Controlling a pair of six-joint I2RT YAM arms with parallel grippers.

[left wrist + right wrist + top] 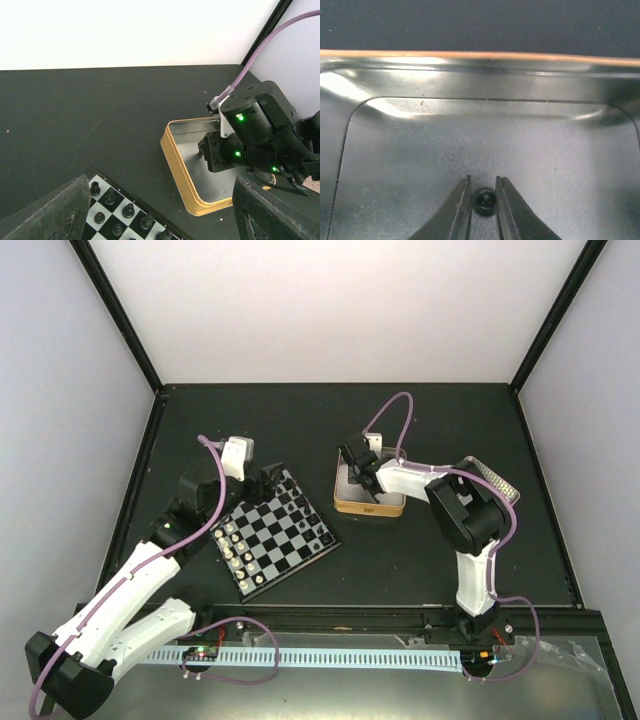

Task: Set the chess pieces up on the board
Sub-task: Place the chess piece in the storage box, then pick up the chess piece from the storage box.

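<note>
Chess piece [484,202] lies between right gripper [483,178] tips; seen wrist-side only.

Left arm [130,590] and right arm [478,580]: white links, black joints, looping purple cables [255,55]. Left gripper [160,215] and right gripper [483,179] are black; green lights [240,118] dot the right wrist.

I've got an open gold-rimmed tin [368,506] sitting on the black table [400,570], a silvery patterned lid [498,481] near its right side.
</note>
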